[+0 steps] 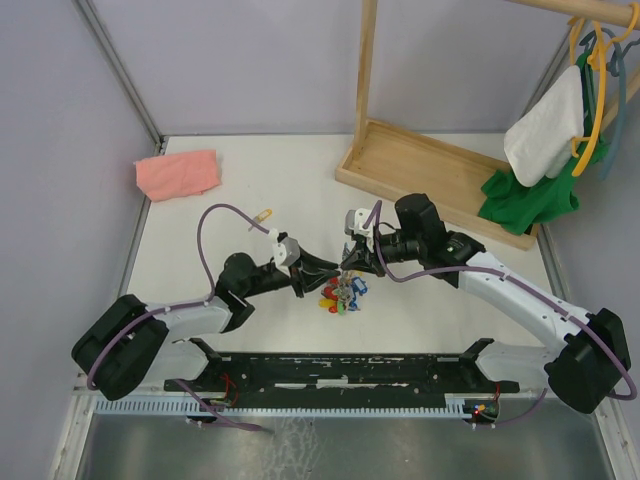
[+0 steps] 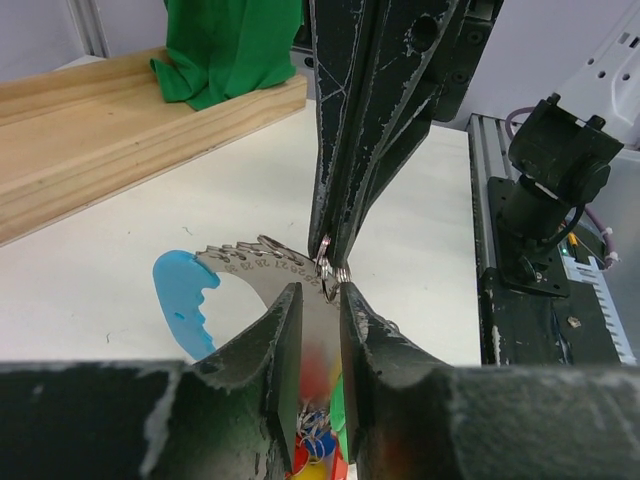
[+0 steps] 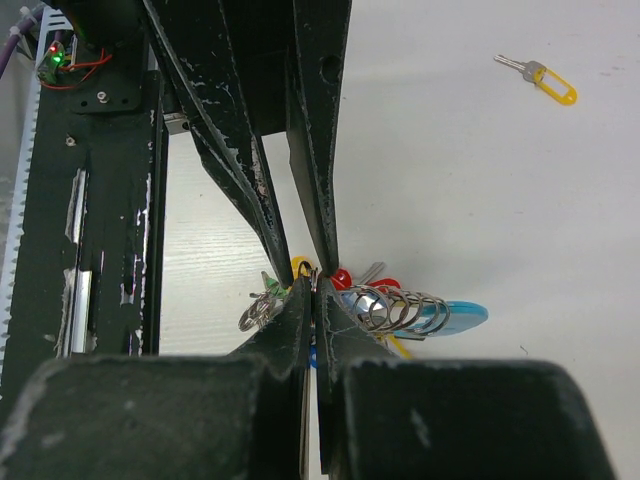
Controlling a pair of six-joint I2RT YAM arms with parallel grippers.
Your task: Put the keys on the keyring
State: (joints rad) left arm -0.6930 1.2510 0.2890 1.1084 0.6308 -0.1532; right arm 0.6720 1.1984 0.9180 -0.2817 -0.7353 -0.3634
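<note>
One of two scuffed end effectors point(image 2: 320, 292) point(image 3: 312, 296) pinches thin keyring point(image 2: 331, 264).

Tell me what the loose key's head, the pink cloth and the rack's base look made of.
The loose key's head: likely plastic, smooth, bright yellow. The pink cloth: soft fabric, matte, rumpled at its edges. The rack's base: pale unpainted wood with grain lines showing; whether it is varnished cannot be told.

Pink cloth point(image 1: 177, 173), green garment point(image 1: 530, 195), yellow-headed key point(image 3: 545, 80), light-blue tag point(image 3: 455, 315), silver keyring point(image 3: 395, 308).
</note>
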